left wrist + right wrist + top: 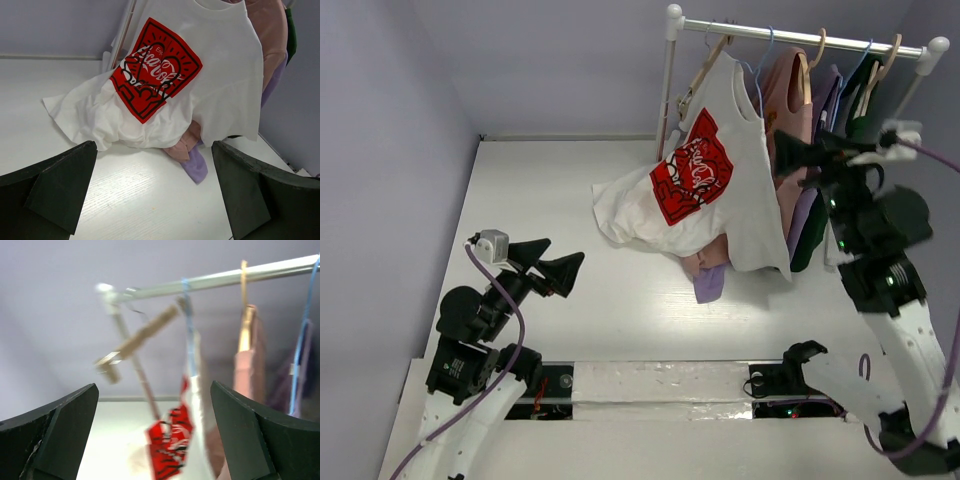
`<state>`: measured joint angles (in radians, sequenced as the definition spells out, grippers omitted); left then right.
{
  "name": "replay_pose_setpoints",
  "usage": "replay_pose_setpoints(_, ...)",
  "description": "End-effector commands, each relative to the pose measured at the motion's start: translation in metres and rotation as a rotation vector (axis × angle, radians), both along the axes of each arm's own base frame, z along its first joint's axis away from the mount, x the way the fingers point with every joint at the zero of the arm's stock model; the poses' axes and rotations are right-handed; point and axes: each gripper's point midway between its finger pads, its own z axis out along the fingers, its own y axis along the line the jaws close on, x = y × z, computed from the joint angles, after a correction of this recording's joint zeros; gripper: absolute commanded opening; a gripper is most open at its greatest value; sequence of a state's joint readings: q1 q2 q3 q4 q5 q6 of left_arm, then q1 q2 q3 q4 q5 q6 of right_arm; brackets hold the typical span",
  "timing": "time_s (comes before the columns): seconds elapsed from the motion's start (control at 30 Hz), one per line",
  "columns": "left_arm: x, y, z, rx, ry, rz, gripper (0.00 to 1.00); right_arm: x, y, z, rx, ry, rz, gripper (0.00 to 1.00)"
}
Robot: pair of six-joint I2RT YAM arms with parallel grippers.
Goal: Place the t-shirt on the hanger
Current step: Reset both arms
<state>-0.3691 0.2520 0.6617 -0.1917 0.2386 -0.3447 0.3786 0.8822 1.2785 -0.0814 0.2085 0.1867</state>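
The white t-shirt with the red graphic hangs by its collar from the rail, and its lower part lies bunched on the table. It also shows in the left wrist view and, blurred, in the right wrist view. The light-blue wire hanger sits at its neck with the hook over the rail, and it also shows in the right wrist view. How far the hanger reaches into the shoulders is hidden. My right gripper is open and empty just right of the shirt. My left gripper is open and empty, well above the table to the shirt's left.
The white clothes rack stands at the back right. A tan wooden hanger hangs tilted at the rail's left end. Pink, lilac and dark green garments hang to the right. Pink and lilac cloth lies under the shirt.
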Motion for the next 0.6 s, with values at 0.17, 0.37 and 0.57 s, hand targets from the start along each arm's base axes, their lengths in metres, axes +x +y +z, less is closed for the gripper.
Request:
replay_pose_setpoints(0.17, -0.005, 0.0, 0.064, -0.076, -0.116, -0.006, 0.99, -0.147, -0.005, 0.025, 0.227, -0.328, 0.311, 1.0)
replay_pose_setpoints(0.37, -0.018, 0.016, 0.099, -0.114, -0.229, 0.048, 0.99, -0.196, -0.027, -0.004, 0.229, -0.33, 0.302, 1.0)
replay_pose_setpoints(0.57, -0.02, 0.035, 0.093, -0.13, -0.264, 0.143, 0.99, -0.205, -0.054, -0.04, 0.246, -0.273, 0.175, 1.0)
